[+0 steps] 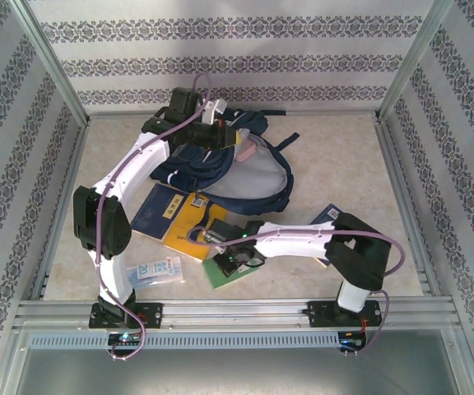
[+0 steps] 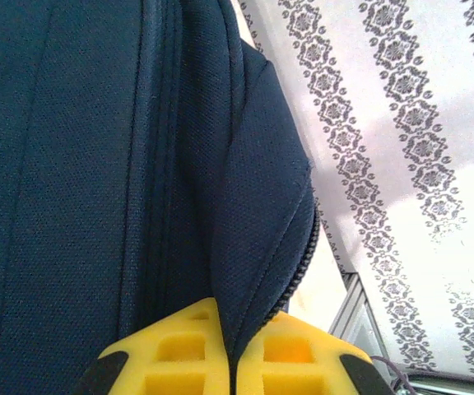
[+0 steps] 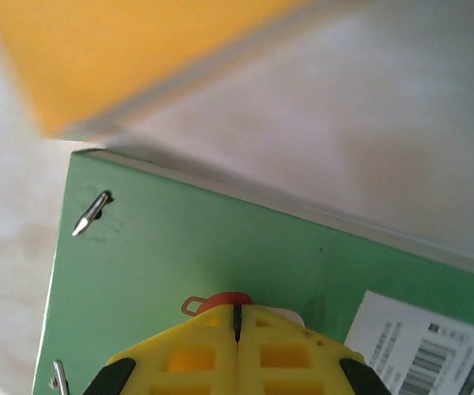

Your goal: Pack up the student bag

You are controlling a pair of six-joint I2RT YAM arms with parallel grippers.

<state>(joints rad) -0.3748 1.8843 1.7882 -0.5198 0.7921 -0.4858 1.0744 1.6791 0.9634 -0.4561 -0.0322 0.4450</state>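
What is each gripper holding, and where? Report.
Left gripper pinches the student bag by its zipper-edge fold; right gripper, shut over the green notebook, holds nothing visible.

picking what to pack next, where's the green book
In the top view the green book lies at the front centre of the table, just right of the yellow book, directly beneath the right gripper.

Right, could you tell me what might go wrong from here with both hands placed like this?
The left hand pinches only a thin fold of fabric of the student bag beside its zipper; it could slip out and let the opening sag shut. The right hand is shut with fingertips together over the flat cover of the green booklet, no edge visibly between them, so a lift may come up empty.
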